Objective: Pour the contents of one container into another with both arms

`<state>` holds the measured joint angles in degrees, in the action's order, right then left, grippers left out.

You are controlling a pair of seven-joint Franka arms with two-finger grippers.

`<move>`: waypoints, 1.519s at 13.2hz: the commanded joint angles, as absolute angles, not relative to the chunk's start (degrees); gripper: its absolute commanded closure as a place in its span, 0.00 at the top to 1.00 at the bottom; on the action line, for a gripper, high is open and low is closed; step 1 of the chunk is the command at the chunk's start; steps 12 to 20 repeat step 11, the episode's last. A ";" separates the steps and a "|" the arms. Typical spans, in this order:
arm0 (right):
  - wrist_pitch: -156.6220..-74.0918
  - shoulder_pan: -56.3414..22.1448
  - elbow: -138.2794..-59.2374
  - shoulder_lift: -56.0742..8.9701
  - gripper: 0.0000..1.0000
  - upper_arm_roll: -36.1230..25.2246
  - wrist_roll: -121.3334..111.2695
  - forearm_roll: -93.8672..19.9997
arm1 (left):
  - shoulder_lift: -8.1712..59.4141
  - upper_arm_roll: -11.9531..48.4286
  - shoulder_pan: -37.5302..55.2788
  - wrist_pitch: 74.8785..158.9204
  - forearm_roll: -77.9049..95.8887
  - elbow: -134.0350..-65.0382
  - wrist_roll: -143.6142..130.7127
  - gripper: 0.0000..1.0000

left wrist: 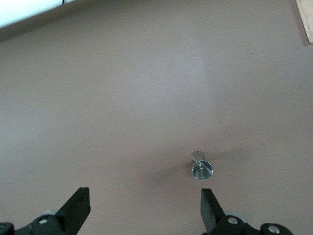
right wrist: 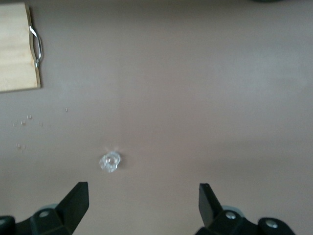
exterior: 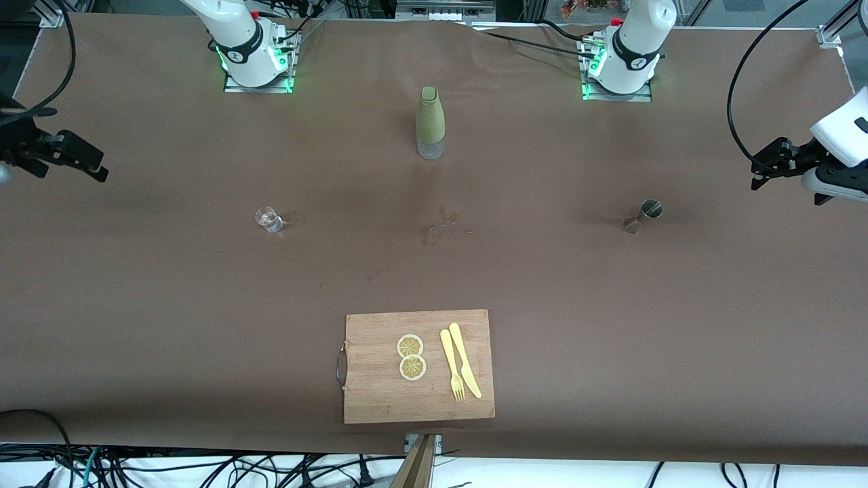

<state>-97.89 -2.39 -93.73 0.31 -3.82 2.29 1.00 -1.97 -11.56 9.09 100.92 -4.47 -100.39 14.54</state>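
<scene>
A small clear glass [exterior: 269, 219] stands on the brown table toward the right arm's end; it also shows in the right wrist view [right wrist: 110, 162]. A metal jigger [exterior: 643, 216] stands toward the left arm's end and is seen from above in the left wrist view [left wrist: 202, 169]. My right gripper [exterior: 91, 165] hangs open over the table's edge at its own end, apart from the glass, its fingertips [right wrist: 78, 198] empty. My left gripper [exterior: 763, 173] hangs open over the table's edge at its end, apart from the jigger, with nothing between its fingertips [left wrist: 209, 205].
A green-sleeved bottle [exterior: 430, 122] stands upright between the two arm bases. A wooden cutting board [exterior: 359, 400] with two lemon slices [exterior: 411, 356], a yellow fork and a yellow knife lies nearest the front camera. Small wet spots [exterior: 444, 229] mark the table's middle.
</scene>
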 commanded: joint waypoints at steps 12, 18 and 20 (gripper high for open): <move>-93.60 -1.93 -93.87 1.67 1.00 -3.87 2.55 -0.88 | -3.87 -13.27 9.05 95.10 2.02 -100.55 5.27 1.00; -93.60 -1.93 -93.87 1.67 1.00 -3.87 2.55 -0.88 | -3.87 -13.27 9.05 95.10 2.02 -100.55 5.27 1.00; -93.60 -1.93 -93.87 1.67 1.00 -3.87 2.55 -0.88 | -3.87 -13.27 9.05 95.10 2.02 -100.55 5.27 1.00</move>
